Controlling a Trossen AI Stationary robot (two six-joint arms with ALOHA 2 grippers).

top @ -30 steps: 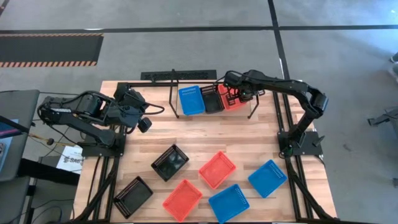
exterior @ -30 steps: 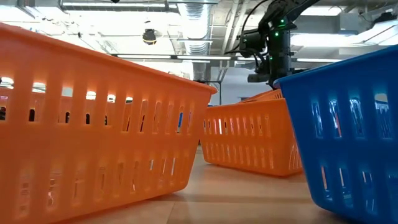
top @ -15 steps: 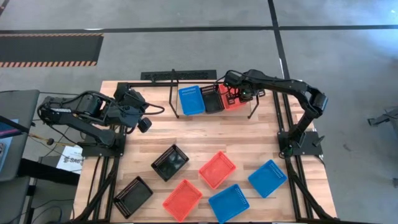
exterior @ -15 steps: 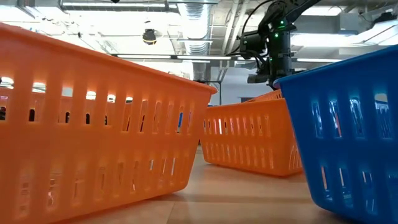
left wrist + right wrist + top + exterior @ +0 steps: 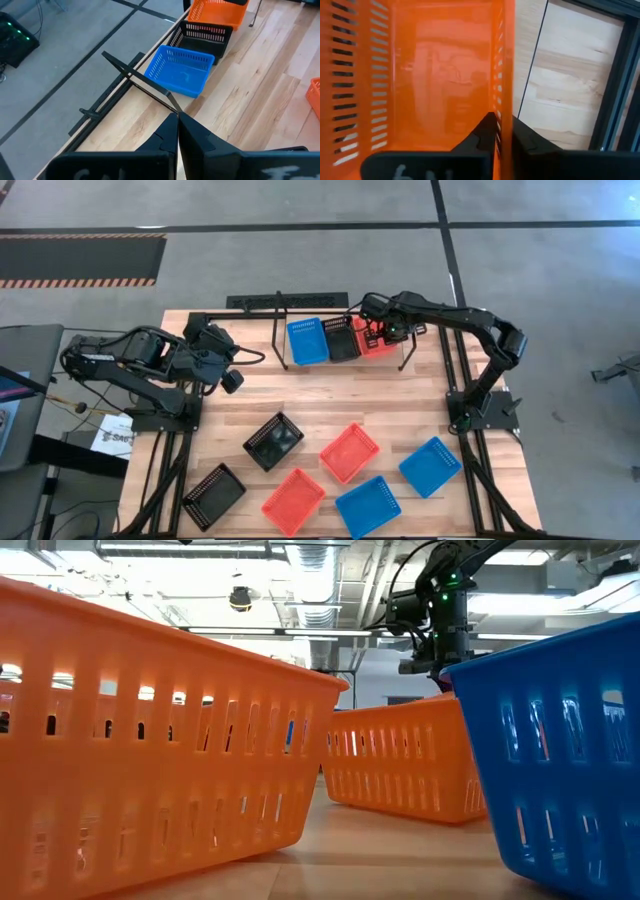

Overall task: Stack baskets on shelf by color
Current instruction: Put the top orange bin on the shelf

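Note:
On the shelf [image 5: 282, 340] at the table's far side, a blue basket [image 5: 308, 340], a black basket [image 5: 342, 338] and a red-orange basket [image 5: 370, 340] stand side by side. My right gripper [image 5: 383, 330] points down onto the red-orange one, opening on its wall. My left gripper [image 5: 232, 380] hangs shut and empty over the table's left part, facing the shelf [image 5: 135, 80]. My right gripper is letting go of the red-orange basket's side wall [image 5: 506, 107] on the basket's right. One finger [image 5: 487, 130] is inside the basket and the other [image 5: 525, 137] outside. The fingers come from above, pointing steeply down. Whether the basket's bottom lies flat on the shelf I cannot tell.
Loose baskets lie on the table's near half: two black [image 5: 273, 441] [image 5: 213, 495], two red-orange [image 5: 349, 452] [image 5: 293, 501] and two blue [image 5: 368, 506] [image 5: 430, 466]. Bare planks [image 5: 330, 395] lie between them and the shelf.

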